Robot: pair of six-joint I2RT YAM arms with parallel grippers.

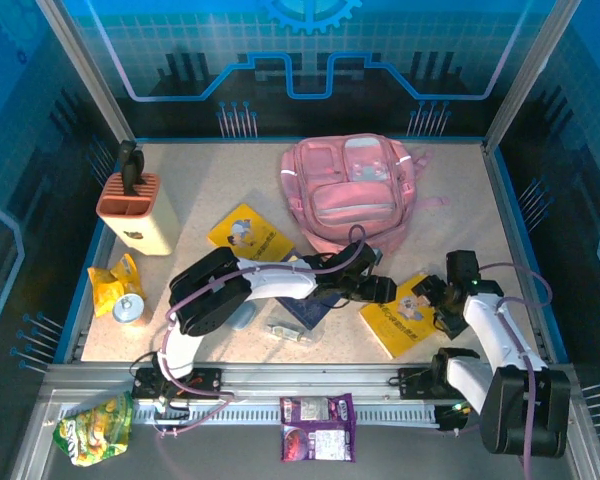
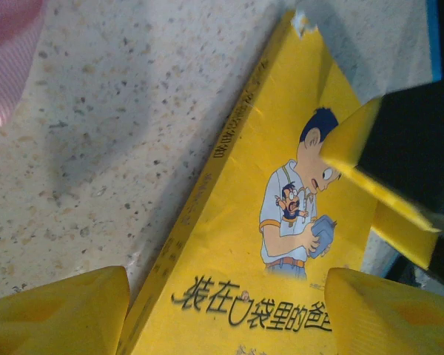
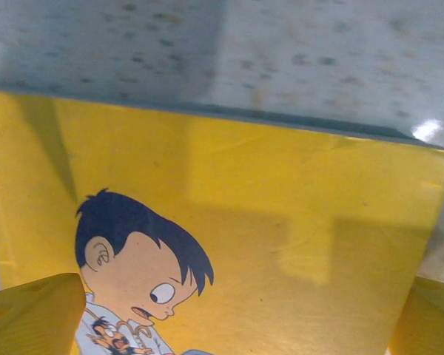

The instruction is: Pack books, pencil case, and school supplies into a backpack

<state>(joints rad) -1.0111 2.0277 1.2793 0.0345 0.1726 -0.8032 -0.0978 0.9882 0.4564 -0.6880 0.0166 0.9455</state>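
The pink backpack (image 1: 350,190) lies at the back middle of the table; a strip of it (image 2: 11,52) shows in the left wrist view. One yellow book (image 1: 248,236) lies left of it. A second yellow book (image 1: 405,318) (image 2: 274,222) (image 3: 281,192) lies at the front right. My left gripper (image 1: 382,290) (image 2: 226,318) hangs open over this book's spine edge. My right gripper (image 1: 427,294) (image 3: 229,325) hangs open over its cover from the other side. The navy book (image 1: 308,308) and the grey-blue pencil case (image 1: 242,317) lie partly under my left arm. A small clear silvery supply item (image 1: 288,333) lies in front.
A beige, orange-topped block (image 1: 138,212) stands at the left. A yellow snack bag (image 1: 115,283) and a can (image 1: 130,308) lie in front of it. A green snack bag (image 1: 95,428) and purple packets (image 1: 317,427) sit on the front rail.
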